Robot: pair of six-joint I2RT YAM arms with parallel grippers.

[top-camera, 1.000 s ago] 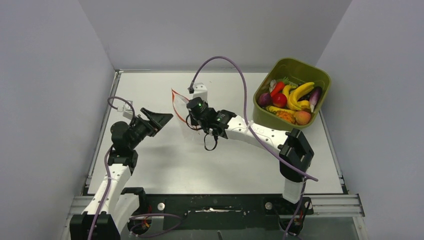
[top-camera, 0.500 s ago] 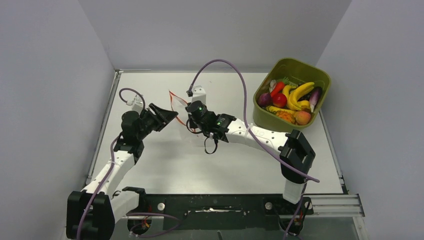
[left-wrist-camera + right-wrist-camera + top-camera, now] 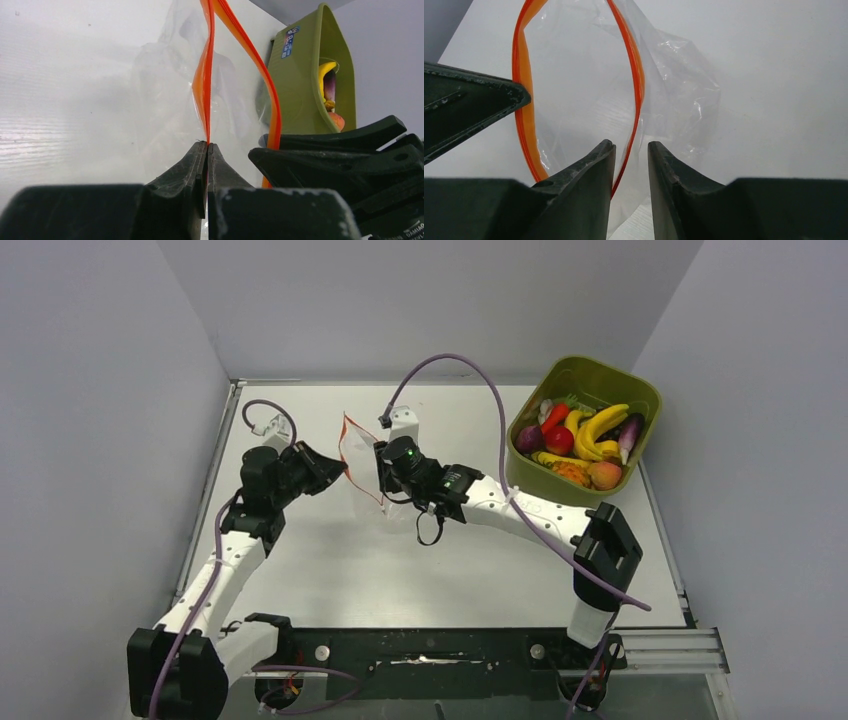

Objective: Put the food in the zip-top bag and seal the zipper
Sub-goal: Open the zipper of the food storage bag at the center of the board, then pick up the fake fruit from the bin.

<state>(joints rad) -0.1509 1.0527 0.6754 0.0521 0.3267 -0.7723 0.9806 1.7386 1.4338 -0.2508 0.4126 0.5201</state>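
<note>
From above, zip-top bag (image 3: 362, 458) in the air between both arms, mouth open, food (image 3: 585, 438) in green bin (image 3: 642, 405) far right, left wrist, left claw (image 3: 207, 146) clamped on zipper (image 3: 204, 85), right wrist, right claw (image 3: 631, 150) parted around the opposite strip.

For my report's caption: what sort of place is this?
Probably a robot test cell in a lab: bare grey walls enclose a white table, with a left arm and right arm bolted at its edge and toy food in a bin.
</note>
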